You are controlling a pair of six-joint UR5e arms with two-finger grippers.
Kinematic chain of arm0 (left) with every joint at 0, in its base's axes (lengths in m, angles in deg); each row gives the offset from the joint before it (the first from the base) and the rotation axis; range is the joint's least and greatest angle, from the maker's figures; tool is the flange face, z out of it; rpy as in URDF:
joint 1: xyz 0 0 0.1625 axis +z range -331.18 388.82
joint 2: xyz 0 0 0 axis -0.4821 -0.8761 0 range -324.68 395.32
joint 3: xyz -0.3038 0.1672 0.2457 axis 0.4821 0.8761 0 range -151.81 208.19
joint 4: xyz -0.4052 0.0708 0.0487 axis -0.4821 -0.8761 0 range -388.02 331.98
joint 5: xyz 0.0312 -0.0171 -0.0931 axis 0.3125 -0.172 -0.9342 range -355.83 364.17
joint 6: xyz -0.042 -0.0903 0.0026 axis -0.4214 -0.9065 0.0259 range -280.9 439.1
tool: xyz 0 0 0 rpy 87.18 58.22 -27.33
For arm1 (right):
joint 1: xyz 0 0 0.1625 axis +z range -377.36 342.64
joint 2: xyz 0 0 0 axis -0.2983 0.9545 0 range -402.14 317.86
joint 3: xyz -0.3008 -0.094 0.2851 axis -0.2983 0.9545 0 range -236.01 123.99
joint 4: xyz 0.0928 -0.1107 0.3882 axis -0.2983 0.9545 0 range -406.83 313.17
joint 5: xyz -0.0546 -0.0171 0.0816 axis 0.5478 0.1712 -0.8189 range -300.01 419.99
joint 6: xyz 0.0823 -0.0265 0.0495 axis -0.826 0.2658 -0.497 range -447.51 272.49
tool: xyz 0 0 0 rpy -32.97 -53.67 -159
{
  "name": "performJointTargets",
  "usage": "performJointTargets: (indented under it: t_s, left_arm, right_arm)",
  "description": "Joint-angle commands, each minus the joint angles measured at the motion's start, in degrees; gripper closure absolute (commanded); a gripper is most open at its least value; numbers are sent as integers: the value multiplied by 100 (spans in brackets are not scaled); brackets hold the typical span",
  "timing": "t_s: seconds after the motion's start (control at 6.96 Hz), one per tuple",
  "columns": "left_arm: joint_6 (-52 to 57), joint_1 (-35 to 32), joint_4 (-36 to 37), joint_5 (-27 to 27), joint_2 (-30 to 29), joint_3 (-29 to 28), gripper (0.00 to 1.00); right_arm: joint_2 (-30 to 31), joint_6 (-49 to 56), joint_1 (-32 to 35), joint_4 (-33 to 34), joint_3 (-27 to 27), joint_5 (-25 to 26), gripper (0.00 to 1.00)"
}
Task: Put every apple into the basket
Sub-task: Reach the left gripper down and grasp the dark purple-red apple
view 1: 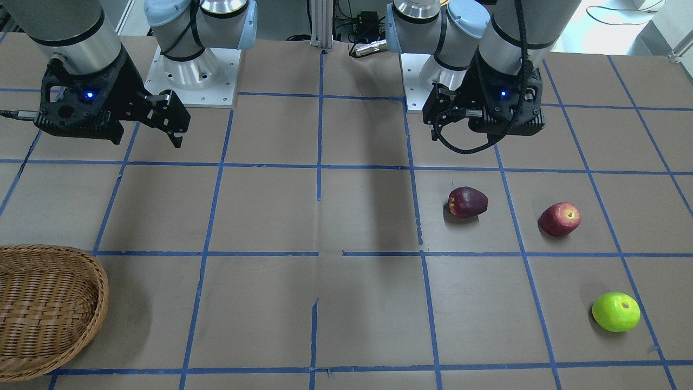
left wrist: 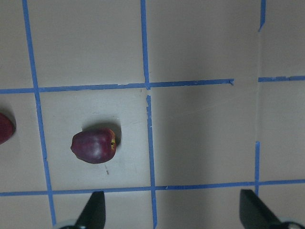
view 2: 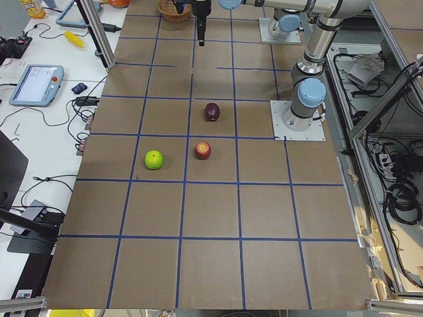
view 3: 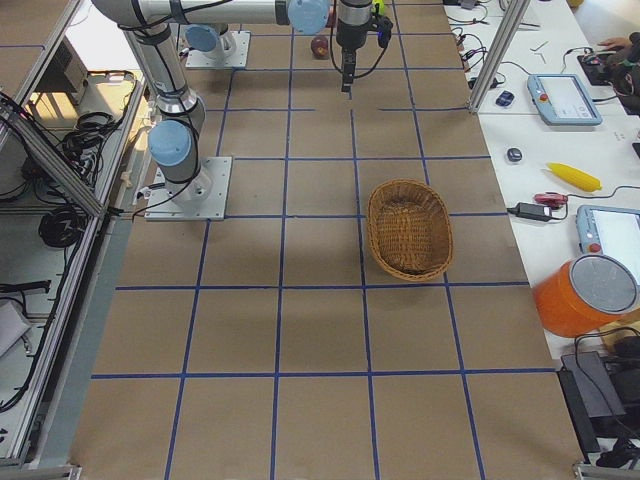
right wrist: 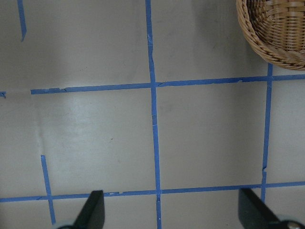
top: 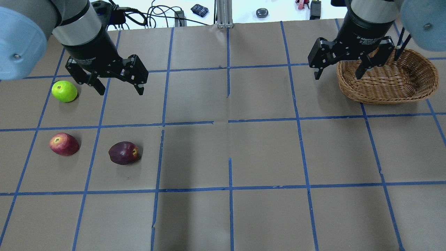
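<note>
Three apples lie on the table on my left side. The dark maroon apple (top: pixel 122 152) (view 1: pixel 467 202) (left wrist: pixel 94 146) lies nearest the centre. The red apple (top: pixel 63 144) (view 1: pixel 559 219) lies beside it, further out. The lime green apple (top: pixel 64 91) (view 1: pixel 615 311) lies further from my base. My left gripper (top: pixel 121 91) (left wrist: pixel 172 212) is open and empty, raised above the table near the maroon apple. The wicker basket (top: pixel 383 99) (view 1: pixel 103 292) (right wrist: pixel 252 43) stands empty on my right side. My right gripper (top: pixel 337 77) (right wrist: pixel 172 212) is open and empty, raised just left of the basket.
Brown paper with a blue tape grid (top: pixel 228 120) covers the table. Cables and small items (top: pixel 199 9) lie beyond the far edge. Tablets, a yellow object and an orange container (view 3: pixel 585 295) sit on the operators' side table.
</note>
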Motion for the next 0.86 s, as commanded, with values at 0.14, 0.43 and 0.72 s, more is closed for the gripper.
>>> performJointTargets:
  t_s: [0.14, 0.43, 0.72]
  left_arm:
    - [1241, 1003, 1572, 36, -75, 1680, 0]
    - [1315, 1128, 2667, 19, -180, 2553, 0]
    - [1393, 1172, 2984, 36, -513, 2697, 0]
  right_arm:
    - [0, 9, 8, -18, -9, 3, 0]
    - [9, 18, 9, -44, -9, 3, 0]
    - [9, 18, 9, -45, -9, 12, 0]
